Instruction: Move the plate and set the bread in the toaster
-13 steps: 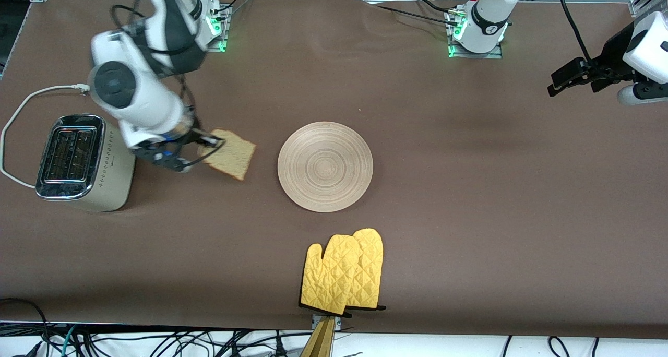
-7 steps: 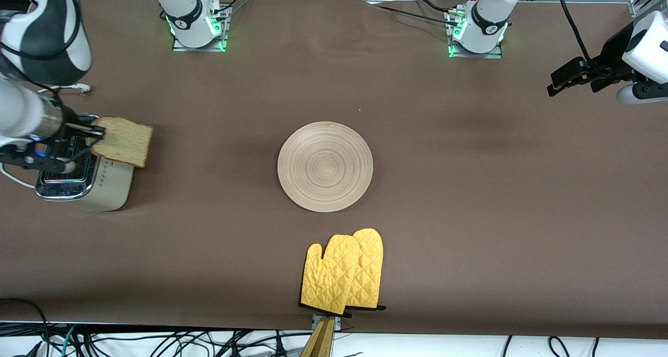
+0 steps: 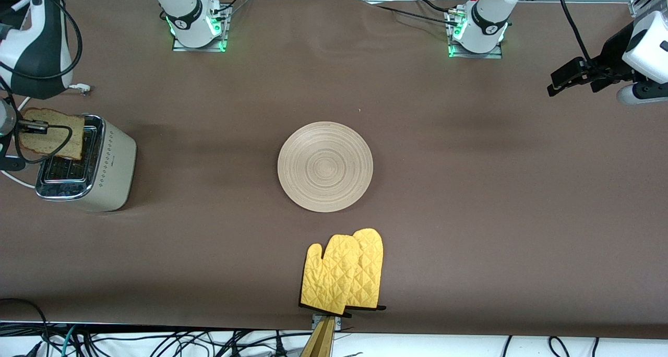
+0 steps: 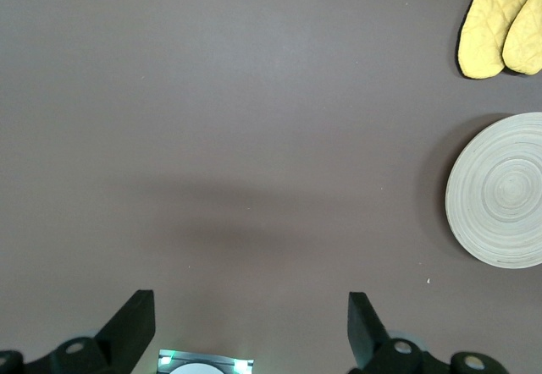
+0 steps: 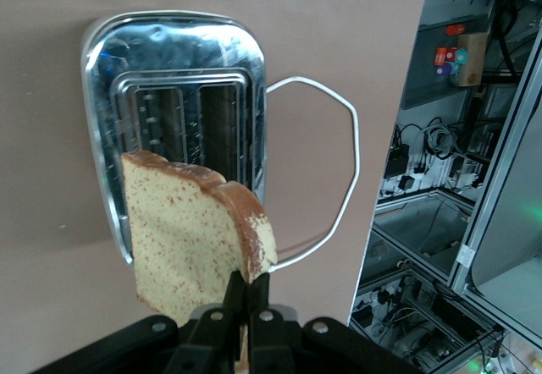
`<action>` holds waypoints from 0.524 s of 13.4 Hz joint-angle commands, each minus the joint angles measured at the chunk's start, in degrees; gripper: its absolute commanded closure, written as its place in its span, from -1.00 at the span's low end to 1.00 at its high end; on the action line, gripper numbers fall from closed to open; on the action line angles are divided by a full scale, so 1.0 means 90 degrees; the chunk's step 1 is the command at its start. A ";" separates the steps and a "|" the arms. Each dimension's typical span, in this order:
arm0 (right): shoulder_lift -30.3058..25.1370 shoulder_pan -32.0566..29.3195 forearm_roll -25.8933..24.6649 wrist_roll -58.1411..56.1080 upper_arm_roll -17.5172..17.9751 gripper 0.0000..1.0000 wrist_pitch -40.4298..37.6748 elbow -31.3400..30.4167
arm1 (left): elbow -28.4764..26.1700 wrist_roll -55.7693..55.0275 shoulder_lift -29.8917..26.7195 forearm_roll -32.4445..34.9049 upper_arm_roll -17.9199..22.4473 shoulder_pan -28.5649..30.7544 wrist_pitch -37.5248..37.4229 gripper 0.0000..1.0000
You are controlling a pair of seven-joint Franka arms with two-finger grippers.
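Brown cloth; right fingers (image 5: 246, 296) pinch speckled bread (image 5: 190, 234) over chrome toaster (image 5: 174, 107); left fingers (image 4: 362, 323) spread.

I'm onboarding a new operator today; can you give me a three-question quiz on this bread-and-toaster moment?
1. True or false: the slice of light brown speckled bread sits fully inside the cream-white chrome-topped toaster.
2. Which gripper holds the bread? A) left gripper B) right gripper
3. What lies nearer the front camera than the round beige wooden plate?

Key: 1 false, held above the slots; 2 B; 3 the yellow quilted oven mitts.
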 commanded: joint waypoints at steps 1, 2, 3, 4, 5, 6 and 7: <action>0.0376 -0.0232 -0.0106 -0.0144 -0.0012 1.00 0.0297 0.0141 | 0.0198 -0.0025 0.0084 0.0189 -0.0003 -0.0036 -0.0128 -1.00; 0.0474 -0.0233 -0.0057 -0.0134 -0.0012 1.00 0.0308 0.0151 | 0.0198 -0.0025 0.0084 0.0189 -0.0003 -0.0036 -0.0118 -1.00; 0.0504 -0.0242 -0.0038 -0.0134 -0.0012 1.00 0.0356 0.0141 | 0.0198 -0.0025 0.0084 0.0189 -0.0003 -0.0026 -0.0118 -1.00; 0.0582 -0.0262 -0.0037 -0.0125 -0.0012 1.00 0.0434 0.0131 | 0.0198 -0.0025 0.0084 0.0199 -0.0003 -0.0026 -0.0128 -1.00; 0.0669 -0.0252 -0.0028 -0.0096 -0.0012 1.00 0.0454 0.0141 | 0.0198 -0.0025 0.0084 0.0199 -0.0003 -0.0026 -0.0118 -1.00; 0.0690 -0.0242 -0.0037 -0.0076 -0.0012 1.00 0.0512 0.0141 | 0.0198 -0.0025 0.0084 0.0199 -0.0003 -0.0007 -0.0118 -1.00; 0.0709 -0.0242 -0.0076 -0.0076 -0.0012 1.00 0.0552 0.0151 | 0.0198 -0.0025 0.0084 0.0189 0.0006 0.0003 -0.0128 -1.00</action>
